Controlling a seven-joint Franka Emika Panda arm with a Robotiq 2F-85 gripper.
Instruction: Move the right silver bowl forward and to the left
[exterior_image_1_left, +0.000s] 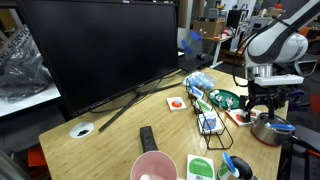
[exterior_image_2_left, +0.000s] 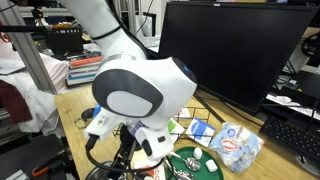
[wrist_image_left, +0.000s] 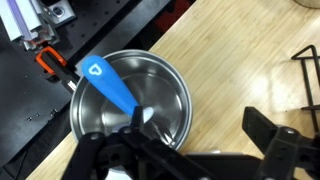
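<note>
Spread wide, the hand (wrist_image_left: 195, 132) fills the bottom of the wrist view. Its dark fingers (wrist_image_left: 262, 135) are cut off by the lower edge. One tip hangs over the inside of the right silver bowl (wrist_image_left: 150, 85) and the other over bare wood outside the rim, so the bowl wall lies between them. Whether either tip touches metal is hard to make out.

A blue piece (wrist_image_left: 108, 82) runs slantwise from the bowl's rim down into it, its lower end lost behind the near finger. The bowl stands at the very edge of the wooden surface (wrist_image_left: 235, 45). Just past that edge the bowl's orange-tipped handle sticks out over a black perforated plate. A black wire rack (wrist_image_left: 308, 72) is cropped at the picture's right side.

In an exterior view the hand (exterior_image_1_left: 262, 106) hovers just above the same bowl (exterior_image_1_left: 268, 131) at the surface's corner. A dark green dish (exterior_image_1_left: 226, 99) is nearby and a pink bowl (exterior_image_1_left: 153, 167) well apart, partly cut by the frame. A large dark monitor (exterior_image_1_left: 100, 50) stands behind them.

In the other direction the arm (exterior_image_2_left: 140, 90) blocks the bowl and the hand partly. Part of the green dish (exterior_image_2_left: 198, 166) and a crumpled plastic bag (exterior_image_2_left: 236, 148) show.
</note>
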